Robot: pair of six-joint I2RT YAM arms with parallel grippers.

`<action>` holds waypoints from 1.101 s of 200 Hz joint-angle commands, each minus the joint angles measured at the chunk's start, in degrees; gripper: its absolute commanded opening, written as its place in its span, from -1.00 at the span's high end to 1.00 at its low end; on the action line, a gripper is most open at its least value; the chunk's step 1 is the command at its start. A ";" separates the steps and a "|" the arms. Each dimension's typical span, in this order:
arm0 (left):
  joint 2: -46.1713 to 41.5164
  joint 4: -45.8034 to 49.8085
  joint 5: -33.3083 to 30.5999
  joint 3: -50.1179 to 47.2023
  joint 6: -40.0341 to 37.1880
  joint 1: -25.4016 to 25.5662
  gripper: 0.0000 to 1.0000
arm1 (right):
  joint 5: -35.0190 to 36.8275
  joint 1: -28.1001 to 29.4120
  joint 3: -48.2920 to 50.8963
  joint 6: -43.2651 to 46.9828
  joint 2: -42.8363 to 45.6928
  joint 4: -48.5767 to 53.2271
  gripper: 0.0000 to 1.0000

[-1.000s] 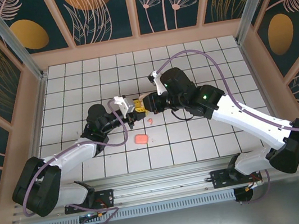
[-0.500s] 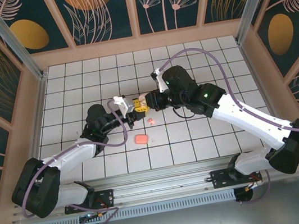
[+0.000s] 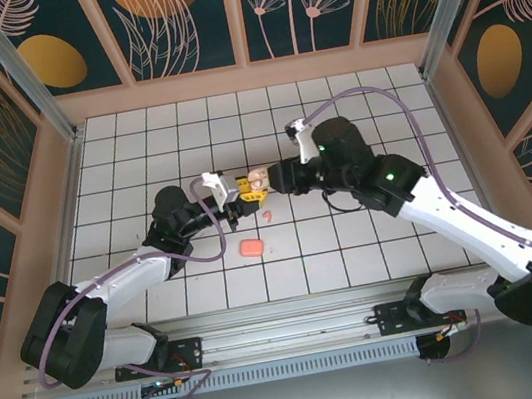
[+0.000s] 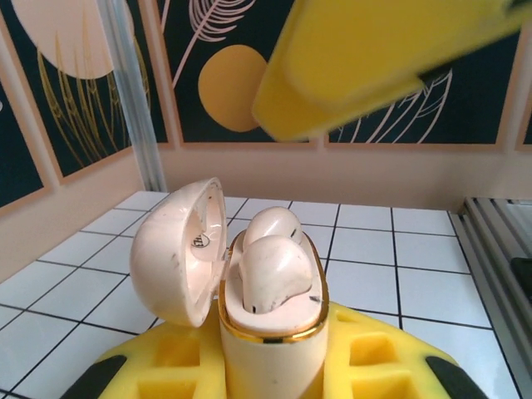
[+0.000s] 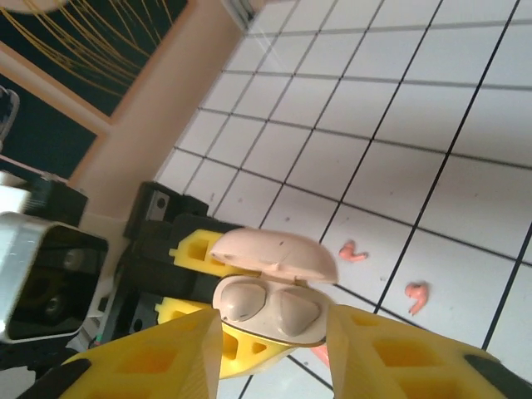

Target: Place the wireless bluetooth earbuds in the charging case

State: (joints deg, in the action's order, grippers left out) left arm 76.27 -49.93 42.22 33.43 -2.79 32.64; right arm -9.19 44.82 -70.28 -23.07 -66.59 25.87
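Observation:
The beige charging case [image 4: 274, 349] stands upright with my left gripper [image 4: 270, 362] shut on its lower body. Its lid [image 4: 176, 251] hangs open to the left. Two whitish-beige earbuds [image 4: 273, 270] sit side by side in the wells, also seen from above in the right wrist view [image 5: 243, 301]. My right gripper [image 5: 274, 324] is open, one yellow finger [image 5: 141, 366] on each side of the case [image 5: 274, 312] and not touching it. In the top view the case [image 3: 257, 178] is mid-table between the left gripper [image 3: 242, 190] and right gripper [image 3: 279, 179].
Two loose pink earbuds [image 5: 353, 252] [image 5: 416, 297] lie on the white tiles just to the bases' side of the case, and show as a pink speck [image 3: 267, 216] from above. A shut salmon case [image 3: 250, 247] lies nearer the bases. Wooden walls ring the tiled floor [image 3: 354, 115].
My right gripper was shut at the mouth of the case; it has opened and drawn back to the right. The left gripper and case have stayed put.

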 commanded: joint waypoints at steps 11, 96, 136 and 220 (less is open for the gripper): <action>-1.26 -5.70 6.36 0.35 0.79 0.36 0.95 | -15.59 -8.41 3.20 0.58 3.57 -5.98 0.02; -1.49 -5.89 9.20 1.11 1.79 0.41 0.94 | -36.35 -12.47 4.01 1.45 -3.82 -13.85 -0.16; -1.96 -5.52 8.56 1.11 1.65 0.49 0.93 | -39.55 -12.37 4.26 1.10 -5.30 -14.85 -0.16; -2.05 -4.51 7.17 1.26 1.27 0.54 0.93 | -40.46 -11.57 5.65 0.03 -5.09 -16.40 -0.11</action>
State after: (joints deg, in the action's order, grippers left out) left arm 75.66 -53.36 49.47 33.43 -1.67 32.71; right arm -47.57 32.73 -65.49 -22.85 -71.96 12.10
